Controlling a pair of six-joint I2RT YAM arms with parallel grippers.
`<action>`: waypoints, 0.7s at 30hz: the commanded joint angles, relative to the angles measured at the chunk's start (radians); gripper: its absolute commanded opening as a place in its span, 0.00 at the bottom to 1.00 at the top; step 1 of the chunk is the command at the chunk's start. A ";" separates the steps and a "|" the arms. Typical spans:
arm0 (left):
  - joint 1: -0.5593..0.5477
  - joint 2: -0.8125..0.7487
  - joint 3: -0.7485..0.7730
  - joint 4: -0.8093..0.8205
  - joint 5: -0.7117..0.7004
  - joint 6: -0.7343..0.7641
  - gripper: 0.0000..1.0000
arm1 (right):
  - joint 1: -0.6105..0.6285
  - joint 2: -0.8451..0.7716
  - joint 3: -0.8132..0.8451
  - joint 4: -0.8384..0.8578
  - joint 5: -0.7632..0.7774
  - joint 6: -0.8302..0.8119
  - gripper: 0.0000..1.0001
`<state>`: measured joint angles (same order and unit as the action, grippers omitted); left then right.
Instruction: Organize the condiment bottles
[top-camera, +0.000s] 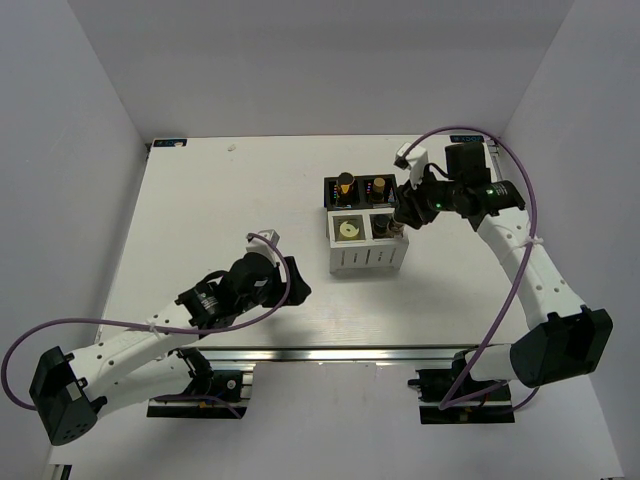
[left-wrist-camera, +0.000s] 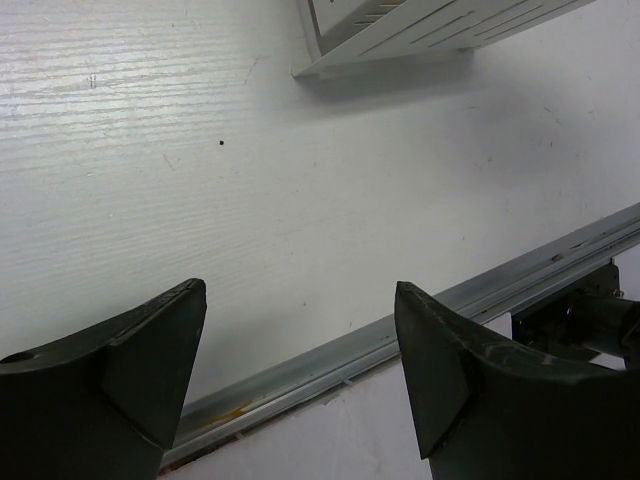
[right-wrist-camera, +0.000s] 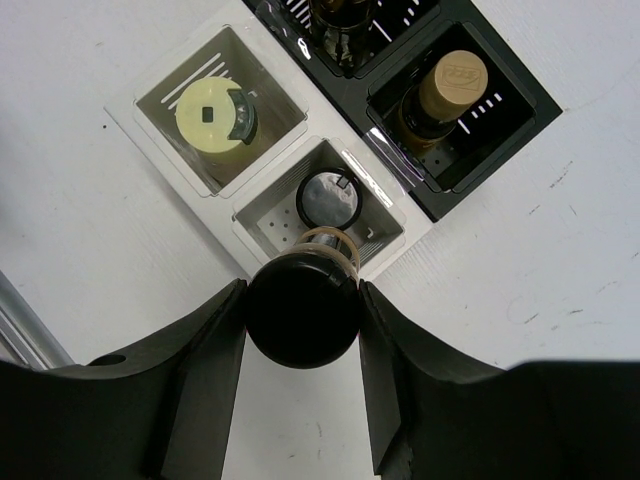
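My right gripper pinched a dark-capped brown jar over the near-right rim of the box — lowered so, I judged, it could snag there or knock the jar inside. Left gripper hung spread, empty.

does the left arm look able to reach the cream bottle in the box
Likely yes: the cream bottle stands uncovered in the near-left compartment, the left gripper is open, and nothing stands between them.

Left arm low, jaws apart, right arm outstretched, jaws clamped
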<state>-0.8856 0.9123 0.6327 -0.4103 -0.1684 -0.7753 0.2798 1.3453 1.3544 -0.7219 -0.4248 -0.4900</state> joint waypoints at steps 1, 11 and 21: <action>-0.001 -0.006 0.007 0.015 0.004 0.001 0.85 | -0.002 0.009 -0.006 0.049 -0.011 -0.019 0.00; -0.001 -0.001 0.004 0.021 0.006 0.001 0.85 | -0.002 0.034 0.035 -0.031 -0.020 -0.107 0.00; -0.001 0.011 0.013 0.016 0.007 0.005 0.85 | 0.001 0.060 0.034 -0.083 -0.077 -0.134 0.00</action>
<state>-0.8856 0.9291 0.6327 -0.4091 -0.1680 -0.7750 0.2790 1.3952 1.3853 -0.7620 -0.4721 -0.6006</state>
